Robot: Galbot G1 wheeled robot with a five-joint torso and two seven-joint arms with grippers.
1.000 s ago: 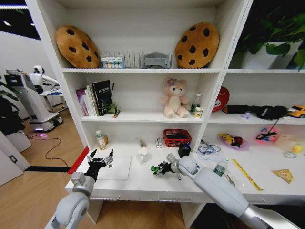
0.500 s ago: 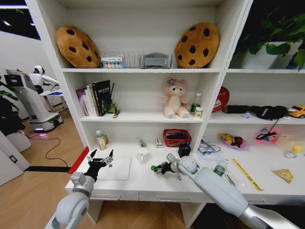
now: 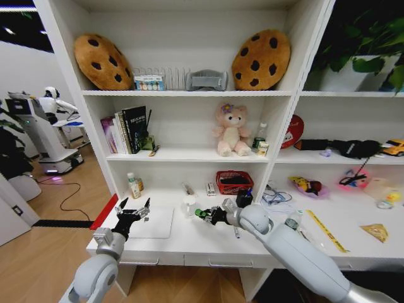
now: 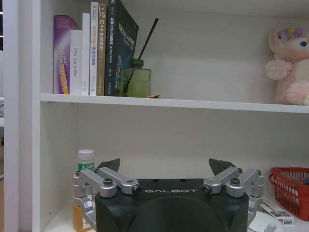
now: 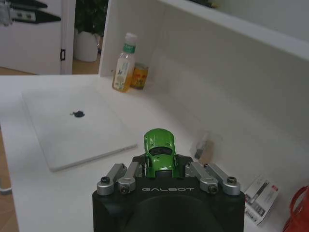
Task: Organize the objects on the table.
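The left tool [image 3: 133,210] hovers spread wide over the slim silver-white laptop [image 3: 153,222] on the white surface [image 3: 189,243]. The right tool [image 3: 203,214], clenched on the tiny green toy car [image 5: 160,149], has shifted left and up toward a white mug. The right wrist view reveals the laptop's logo.

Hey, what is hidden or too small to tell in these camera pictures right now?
- Rear of the toy car: right wrist view, behind the right tool.
- Red basket contents: head view, too small.
- Left part of the laptop's near edge: head view, covered by the left tool.
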